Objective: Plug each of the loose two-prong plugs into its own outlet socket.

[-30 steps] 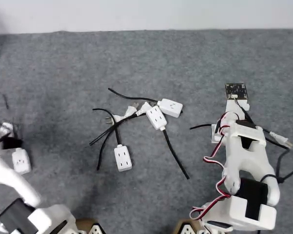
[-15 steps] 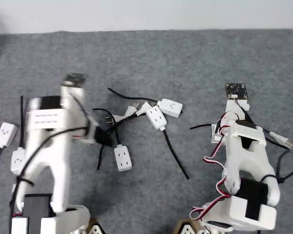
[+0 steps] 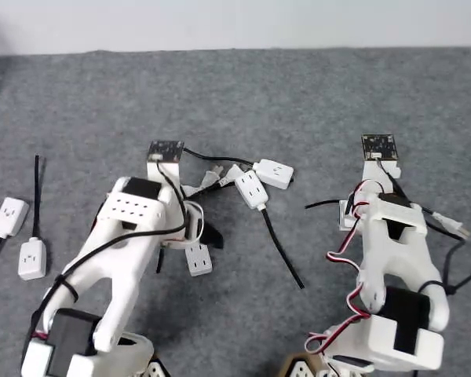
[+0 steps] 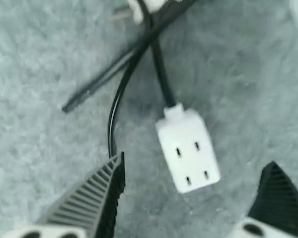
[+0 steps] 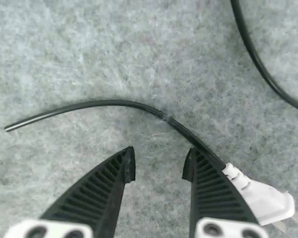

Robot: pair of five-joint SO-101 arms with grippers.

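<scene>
A white outlet socket [image 4: 188, 154] on a black cord lies on the grey carpet, right between the fingers of my open left gripper [image 4: 196, 163]. In the high view this socket [image 3: 198, 259] sits just below the left gripper [image 3: 199, 239]. Two more sockets [image 3: 251, 189] [image 3: 273, 173] lie near the middle, with loose two-prong plugs [image 3: 206, 182] beside them. My right gripper [image 5: 159, 161] stands open over bare carpet, with a black cable [image 5: 114, 105] ahead of it. A white plug [image 5: 260, 198] lies beside one of its fingers.
Two further white sockets [image 3: 10, 216] [image 3: 31, 258] lie at the far left with thin black cords. Another plug [image 3: 453, 225] lies beside the right arm [image 3: 392, 236]. Black cords [image 3: 279, 245] cross the middle of the carpet.
My left arm has swung from the far left edge into the middle and now hangs over the lower socket. The two left sockets are uncovered. The right arm has not moved.
</scene>
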